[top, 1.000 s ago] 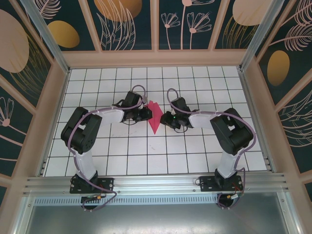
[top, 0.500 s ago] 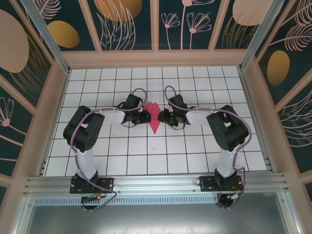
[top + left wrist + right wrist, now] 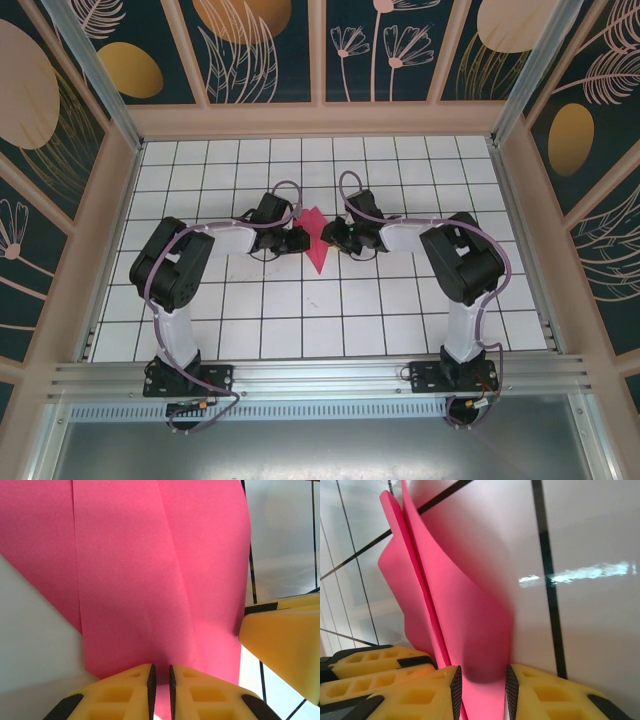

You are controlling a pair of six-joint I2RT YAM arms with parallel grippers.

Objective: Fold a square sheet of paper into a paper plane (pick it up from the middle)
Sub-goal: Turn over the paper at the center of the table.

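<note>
By the paper plane (image 3: 150, 580) at the edge nearest it, the left pincer (image 3: 160, 680) is slightly open at the paper. Its two yellow fingers stand almost together with only a thin slit between them. The red-pink paper runs out of that slit and away ahead of the pincer, creased lengthwise in several places. Just to this pincer's right, a yellow finger (image 3: 285, 640) of the right pincer (image 3: 483, 690) stands against the paper's side edge.

The right pincer's jaws stand part-way apart with folded layers passing between them. A ridge rises ahead of it and a flap leans toward its right finger. Whether the pads truly press the paper I cannot tell.

From above, the plane sits between the two pincers, which meet tip to tip over the white gridded worktop (image 3: 300, 310). Whether it rests on the worktop or hangs just above it is not clear.

The task looks well along: the sheet is no longer square but a slim pointed shape with a lengthwise ridge. What seems left is sharpening the last creases, spreading the wings and letting go.
</note>
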